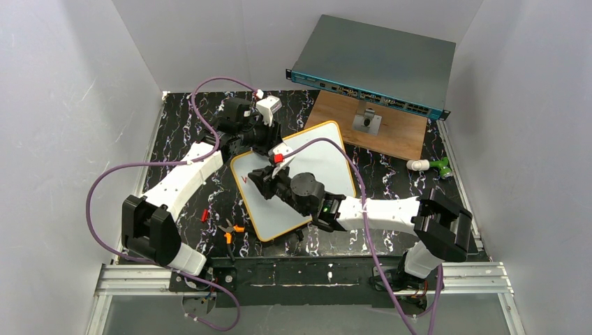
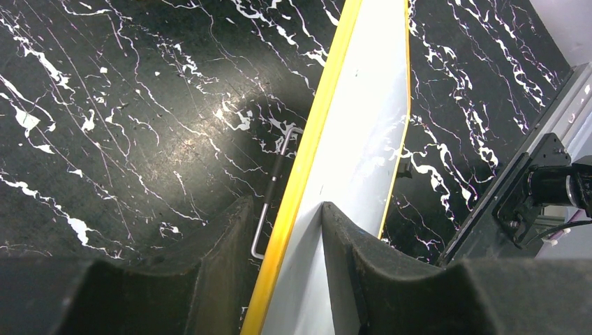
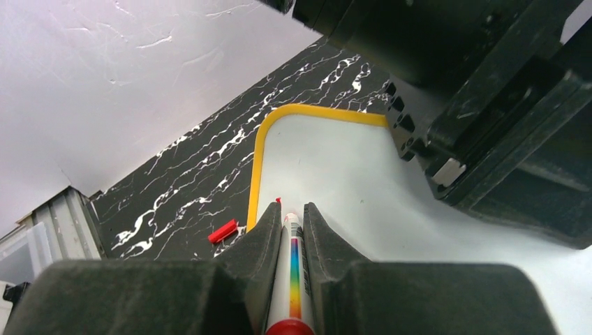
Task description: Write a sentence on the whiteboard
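The whiteboard (image 1: 321,157) is held up tilted and skewed over the black marbled table, white with an orange-yellow rim. My left gripper (image 1: 269,148) grips its far left edge; in the left wrist view the gripper (image 2: 284,202) has one finger on the white face (image 2: 356,139) and the other beyond the rim. My right gripper (image 1: 257,178) is shut on a white marker (image 3: 291,258) with a rainbow stripe and a red end, its tip at the board near the left rim. Of the sentence, only a small red stroke (image 1: 244,180) shows, also in the right wrist view (image 3: 278,200).
A grey rack-mount box with a teal front (image 1: 377,63) stands at the back, a wooden board (image 1: 391,132) with a metal fixture before it. A green-and-white object (image 1: 429,165) lies right. Orange-handled pliers (image 1: 229,230) and a red cap (image 3: 223,231) lie left of the board.
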Controlling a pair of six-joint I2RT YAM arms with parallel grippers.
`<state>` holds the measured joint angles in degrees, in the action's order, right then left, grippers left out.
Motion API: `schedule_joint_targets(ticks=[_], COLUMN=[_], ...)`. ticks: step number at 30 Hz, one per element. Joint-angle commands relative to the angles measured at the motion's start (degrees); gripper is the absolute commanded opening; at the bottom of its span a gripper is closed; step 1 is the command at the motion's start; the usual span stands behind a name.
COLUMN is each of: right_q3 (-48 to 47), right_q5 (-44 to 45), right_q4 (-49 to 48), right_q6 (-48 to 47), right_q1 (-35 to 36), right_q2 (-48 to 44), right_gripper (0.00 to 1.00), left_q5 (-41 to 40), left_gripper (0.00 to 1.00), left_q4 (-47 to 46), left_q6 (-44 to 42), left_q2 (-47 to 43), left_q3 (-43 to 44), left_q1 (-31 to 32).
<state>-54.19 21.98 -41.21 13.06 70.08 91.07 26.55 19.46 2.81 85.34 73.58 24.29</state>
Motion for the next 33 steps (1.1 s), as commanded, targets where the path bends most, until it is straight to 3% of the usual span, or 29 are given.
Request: schedule_joint_targets(ticks=[1, 33], right_q3=[-3.35, 1.25], right_q5=[4.54, 4.74], right_q4=[1.49, 5.94], right_q6=[-2.11, -0.71], right_q1=[-1.10, -0.33], right_q2=[-0.15, -1.38], right_gripper=[0.01, 0.01], left_q5=[-2.11, -2.49], left_gripper=[0.00, 0.00], left_q4=[-1.32, -0.93], left_q6=[-0.98, -1.36], left_q2=[-4.50, -4.80], left_q3=[-0.02, 0.29], left_q1=[0.24, 0.67])
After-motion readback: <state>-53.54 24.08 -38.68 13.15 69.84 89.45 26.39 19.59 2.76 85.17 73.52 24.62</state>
